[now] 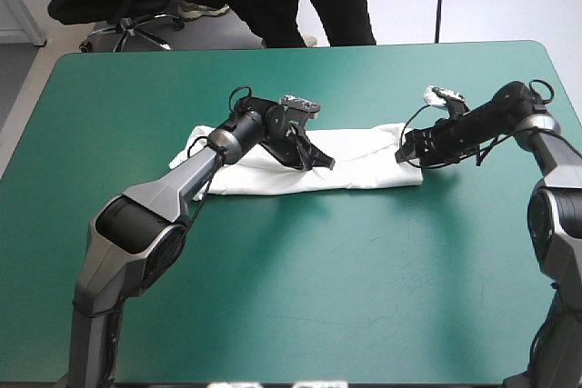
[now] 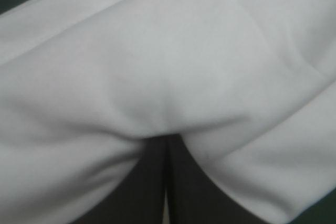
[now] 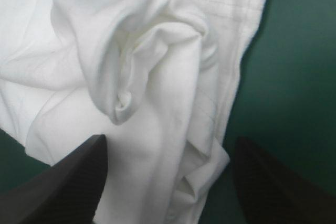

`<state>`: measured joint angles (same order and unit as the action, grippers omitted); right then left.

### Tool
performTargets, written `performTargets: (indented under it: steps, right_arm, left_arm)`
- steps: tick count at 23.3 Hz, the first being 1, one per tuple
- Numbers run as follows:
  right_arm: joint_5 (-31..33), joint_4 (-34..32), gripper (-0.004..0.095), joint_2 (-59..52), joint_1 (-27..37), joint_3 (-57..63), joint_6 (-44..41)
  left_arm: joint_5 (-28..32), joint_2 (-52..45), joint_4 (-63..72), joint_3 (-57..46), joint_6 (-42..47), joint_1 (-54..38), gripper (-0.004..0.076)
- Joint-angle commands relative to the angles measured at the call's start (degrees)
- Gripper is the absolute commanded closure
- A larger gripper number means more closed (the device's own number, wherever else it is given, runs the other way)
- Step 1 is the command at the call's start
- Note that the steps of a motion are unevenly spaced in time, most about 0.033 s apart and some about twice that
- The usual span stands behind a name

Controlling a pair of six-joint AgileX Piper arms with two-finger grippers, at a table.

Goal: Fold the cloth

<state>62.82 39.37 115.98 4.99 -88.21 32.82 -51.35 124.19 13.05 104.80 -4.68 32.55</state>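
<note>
The white T-shirt (image 1: 364, 168) lies as a long folded band across the middle of the teal-green table (image 1: 300, 297). My left gripper (image 1: 320, 160) rests low on the band's middle. In the left wrist view its fingers meet in a point, shut and resting on the T-shirt (image 2: 157, 51), and the cloth puckers around the tips of the left gripper (image 2: 167, 139). My right gripper (image 1: 406, 152) is at the band's right end. It stands open (image 3: 169, 140), with a bunched fold of the T-shirt (image 3: 147, 77) between and ahead of its fingers.
Bare teal-green cover (image 3: 294, 77) lies just beyond the shirt's right hem. Wide open cover stretches between the shirt and the table's near edge, and a narrower strip runs behind it to the far edge.
</note>
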Motion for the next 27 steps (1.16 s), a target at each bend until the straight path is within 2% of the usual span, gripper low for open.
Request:
performTargets:
  steps: [1, 5, 6, 7, 8, 9, 10, 11, 13, 19, 27]
  right_arm:
    - [0.31, 3.26, 0.0273, -1.01, -0.64, -1.70, 0.86]
    - [1.34, 3.34, 0.0314, 0.95, -1.33, -1.70, 0.86]
    - [1.46, 3.17, 0.0411, 1.39, -1.57, -1.70, 0.97]
    - [1.56, 2.80, 0.0467, 1.52, -1.82, -1.70, 0.97]
    - [1.69, 2.98, 0.0632, 1.87, -1.80, -1.70, 0.97]
    - [1.69, 2.98, 0.0703, 1.99, -1.80, -1.70, 0.97]
    - [1.79, 2.98, 0.0876, 1.99, -1.80, -1.70, 0.97]
    - [1.79, 3.32, 0.0929, 1.99, -1.80, -1.70, 0.97]
    - [2.39, 6.16, 0.0921, 1.47, -1.69, -1.83, 1.97]
    - [7.81, 8.64, 0.0921, -4.01, -1.69, -9.02, 1.97]
    - [8.55, 8.94, 0.0921, -8.95, -1.69, -10.42, 1.74]
  left_arm:
    - [-1.38, -2.49, 1.40, 0.76, 0.54, 1.17, 0.0741]
    - [-1.63, -2.49, 0.98, 0.76, 0.54, 1.17, 0.0741]
    - [-1.63, -2.49, 0.98, 0.76, 0.54, 1.17, 0.0741]
    - [-1.63, -2.49, 0.98, 0.76, 0.54, 1.17, 0.0741]
    - [-1.63, -2.49, 0.98, 0.76, 0.54, 1.17, 0.0741]
    - [-1.63, -2.49, 0.98, 0.76, 0.54, 1.17, 0.0741]
    - [-1.73, -2.49, 0.98, 0.76, 0.54, 1.17, 0.0741]
    - [-1.73, -2.49, 0.98, 0.76, 0.54, 1.17, 0.0741]
    - [-1.88, -2.49, 0.98, 0.76, 0.54, 1.17, 0.0741]
    - [-4.54, -2.49, 0.98, 0.76, 0.54, 1.17, 0.0741]
    - [-4.43, -2.49, 1.40, 0.76, 0.54, 1.17, 0.0741]
